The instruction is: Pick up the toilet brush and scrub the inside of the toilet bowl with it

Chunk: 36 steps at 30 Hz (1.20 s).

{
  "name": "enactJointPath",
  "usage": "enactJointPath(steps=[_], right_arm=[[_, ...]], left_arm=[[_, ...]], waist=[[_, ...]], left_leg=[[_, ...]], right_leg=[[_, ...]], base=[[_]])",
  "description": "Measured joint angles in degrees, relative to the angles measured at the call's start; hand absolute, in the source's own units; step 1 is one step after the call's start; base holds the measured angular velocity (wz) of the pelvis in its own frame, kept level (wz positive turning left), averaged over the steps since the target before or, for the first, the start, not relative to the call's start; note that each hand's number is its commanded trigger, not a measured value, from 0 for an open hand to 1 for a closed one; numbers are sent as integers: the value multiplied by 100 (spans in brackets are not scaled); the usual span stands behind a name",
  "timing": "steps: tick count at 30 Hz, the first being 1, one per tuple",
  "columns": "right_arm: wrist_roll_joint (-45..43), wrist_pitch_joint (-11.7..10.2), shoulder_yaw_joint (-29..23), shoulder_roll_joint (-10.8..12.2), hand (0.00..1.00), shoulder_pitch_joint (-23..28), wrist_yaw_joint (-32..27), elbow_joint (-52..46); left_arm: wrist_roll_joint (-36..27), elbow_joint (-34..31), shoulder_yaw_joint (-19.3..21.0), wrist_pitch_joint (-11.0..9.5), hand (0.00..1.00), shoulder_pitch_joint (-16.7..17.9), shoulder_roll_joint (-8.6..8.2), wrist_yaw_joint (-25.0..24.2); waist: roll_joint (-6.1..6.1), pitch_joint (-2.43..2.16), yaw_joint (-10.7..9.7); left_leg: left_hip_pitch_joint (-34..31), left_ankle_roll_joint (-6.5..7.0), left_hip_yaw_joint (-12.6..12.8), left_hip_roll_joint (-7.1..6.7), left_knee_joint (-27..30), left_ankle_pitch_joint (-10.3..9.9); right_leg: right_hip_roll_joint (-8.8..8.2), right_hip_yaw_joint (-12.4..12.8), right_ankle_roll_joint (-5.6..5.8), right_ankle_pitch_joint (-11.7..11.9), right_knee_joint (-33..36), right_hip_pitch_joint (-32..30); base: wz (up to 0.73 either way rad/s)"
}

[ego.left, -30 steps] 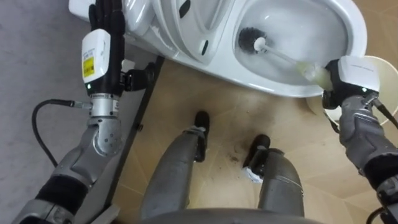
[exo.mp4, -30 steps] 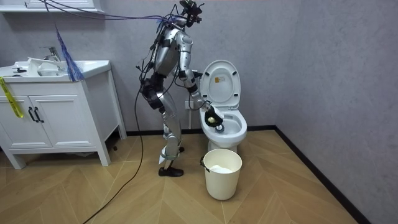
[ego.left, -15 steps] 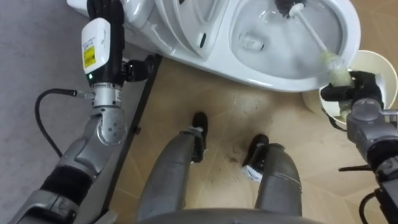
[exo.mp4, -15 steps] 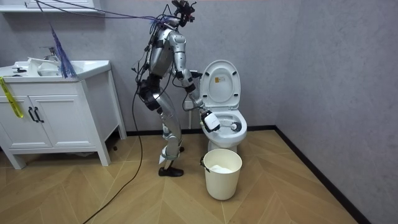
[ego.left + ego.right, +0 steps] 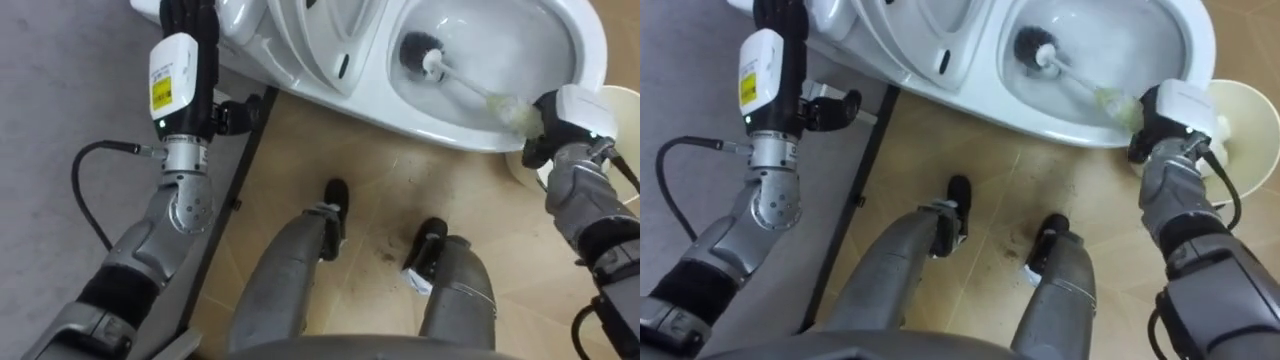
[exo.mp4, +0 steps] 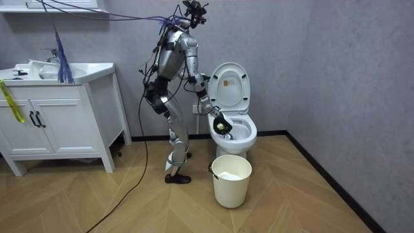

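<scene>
Your right hand [image 5: 556, 132] is curled tight around the pale handle of the black-bristled toilet brush [image 5: 455, 80], its head inside the white ceramic toilet bowl [image 5: 592, 55], while your left hand [image 5: 188, 15] is beside the raised lid, its grip impossible to tell.

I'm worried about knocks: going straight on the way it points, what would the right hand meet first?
Probably the toilet bowl's rim, just ahead of the right hand, which grips the toilet brush; depth is unclear, so it might pass above.
</scene>
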Motion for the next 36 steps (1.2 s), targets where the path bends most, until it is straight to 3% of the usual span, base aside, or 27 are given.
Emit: enactJointPath(steps=[7,12,17,21,22,23,25,27,31,36], right_arm=[[-1277,192,143,-113,100,166,-126,-131],[-1626,273,181,-226,100,478,-218,-428],[-1342,222,552,-378,100,321,-457,-215],[493,-115,500,-413,100,199,-498,59],[1240,-227,320,-361,100,191,-485,125],[1620,-265,213,-342,100,164,-482,131],[3106,-371,-288,-321,100,-112,-499,270],[4100,-334,-338,-354,100,-169,-463,285],[5793,-205,-346,-192,100,-144,-300,270],[6359,-53,-655,47,100,-118,-168,278]], left_arm=[[-16,59,-24,-5,0,35,5,-48],[-33,65,-81,-104,0,52,41,-43],[-181,-4,-275,-136,0,49,207,-39],[-188,-138,-320,-105,0,52,238,-48],[-186,-164,-306,-104,0,56,244,-48],[-186,-202,-274,-101,0,73,241,-48],[-263,-347,-156,-75,0,162,248,-50],[-306,-372,-134,-3,0,156,245,-42],[-286,-355,1,81,0,155,205,-35],[-233,-337,127,179,0,153,126,-40]], waist=[[-12,6,72],[-46,18,61],[-62,8,104],[-65,7,80],[-177,32,108],[-182,19,124],[-258,43,13],[-265,44,-110],[-350,45,-264],[-297,10,-455]], left_leg=[[167,-25,45,81,-55,-14],[233,-26,-7,103,-111,-13],[242,-25,-5,113,-59,-13],[225,-20,-17,74,-102,-10],[221,-19,48,59,-129,-9],[203,-19,83,60,-122,-9],[114,5,135,8,-110,5],[96,40,141,-36,-94,29],[41,68,291,-20,17,46],[-4,172,332,-87,19,111]], right_leg=[[92,-30,-25,-16,-160,215],[147,-135,-1,1,-339,395],[172,-137,17,45,-436,470],[108,-183,20,44,-411,455],[90,-92,44,24,-321,355],[84,-30,43,24,-292,298],[-7,32,34,17,-118,100],[-77,36,39,-16,-26,67],[-91,176,63,-28,106,-44],[-196,167,110,-42,260,-148]], base=[[-1],[7],[0],[5],[-9],[-17],[-6],[10],[-4],[4]])
